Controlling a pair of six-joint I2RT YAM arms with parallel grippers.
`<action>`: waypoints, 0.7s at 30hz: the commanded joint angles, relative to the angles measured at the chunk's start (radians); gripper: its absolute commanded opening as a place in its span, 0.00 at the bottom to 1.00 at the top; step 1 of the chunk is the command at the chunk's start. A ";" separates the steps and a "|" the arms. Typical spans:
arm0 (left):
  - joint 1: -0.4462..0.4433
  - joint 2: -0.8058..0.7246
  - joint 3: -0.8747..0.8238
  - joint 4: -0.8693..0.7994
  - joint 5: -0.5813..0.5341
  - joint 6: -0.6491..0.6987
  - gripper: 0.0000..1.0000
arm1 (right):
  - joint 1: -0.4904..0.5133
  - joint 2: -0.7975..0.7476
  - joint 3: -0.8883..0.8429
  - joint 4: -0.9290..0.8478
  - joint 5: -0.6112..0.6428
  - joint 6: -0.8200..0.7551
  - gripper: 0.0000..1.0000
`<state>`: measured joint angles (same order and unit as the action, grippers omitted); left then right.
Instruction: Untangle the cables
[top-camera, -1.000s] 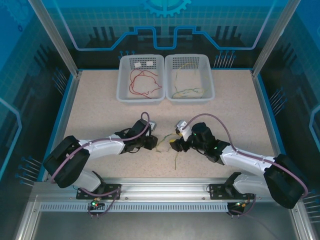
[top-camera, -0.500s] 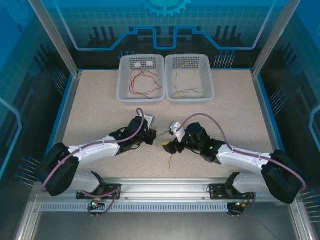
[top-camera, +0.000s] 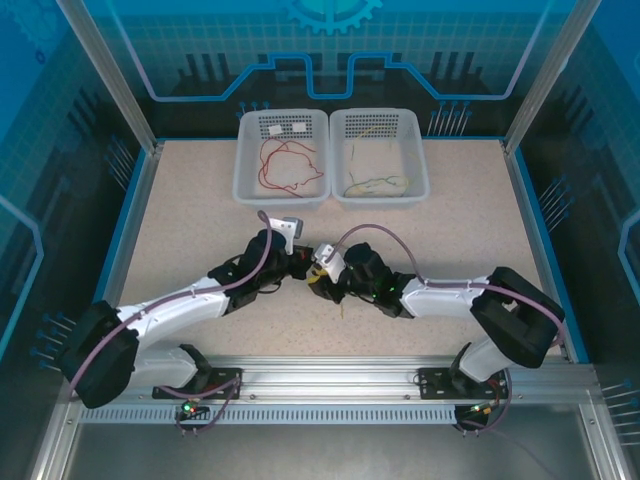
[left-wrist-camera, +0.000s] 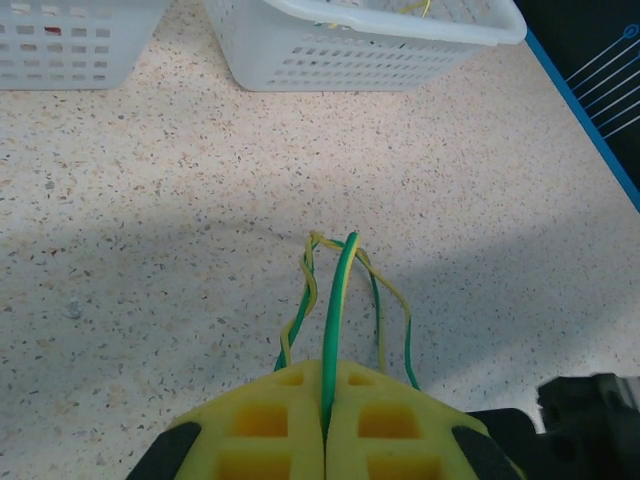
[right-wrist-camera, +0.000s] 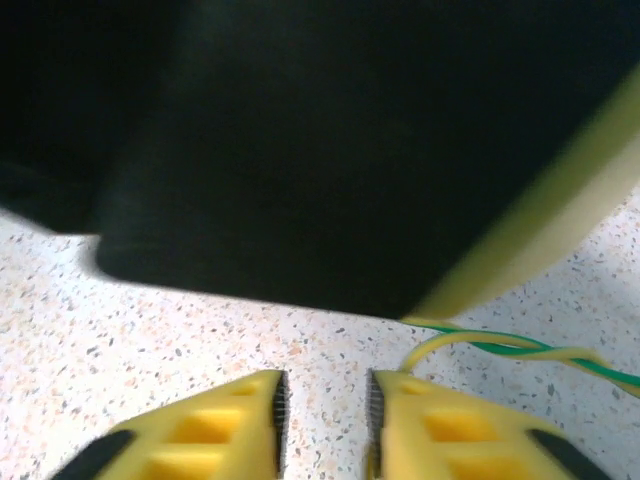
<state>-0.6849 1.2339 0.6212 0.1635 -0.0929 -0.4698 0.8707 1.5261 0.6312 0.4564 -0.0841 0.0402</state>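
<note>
The left hand (left-wrist-camera: 325, 425) is clamped tight on a yellow-green cable (left-wrist-camera: 335, 290), which loops over the tabletop (left-wrist-camera: 150, 250) in front of the white basket (left-wrist-camera: 380, 55). The right hand (right-wrist-camera: 325, 410) is slightly parted and holds nothing.

Two baskets (top-camera: 282, 199) are sitting at the table's (top-camera: 190, 230) twelve o'clock, cables (top-camera: 372, 184) lying inside; mid-table, the left gripper (top-camera: 303, 270) is sitting at the right gripper's (top-camera: 320, 284) ten o'clock.

Bright, even light, soft shadows — right wrist foreground blurred.
</note>
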 joint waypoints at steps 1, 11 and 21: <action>-0.005 -0.069 -0.038 0.019 -0.066 -0.017 0.00 | 0.011 -0.002 0.035 0.057 0.019 -0.004 0.14; 0.044 -0.237 -0.112 -0.037 -0.272 -0.010 0.00 | -0.041 -0.140 0.027 -0.038 0.000 -0.021 0.00; 0.161 -0.363 -0.147 -0.113 -0.295 -0.012 0.00 | -0.193 -0.314 0.033 -0.163 0.014 0.062 0.00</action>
<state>-0.5659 0.9047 0.4957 0.1070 -0.3016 -0.4847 0.7368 1.2579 0.6464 0.3813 -0.0967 0.0498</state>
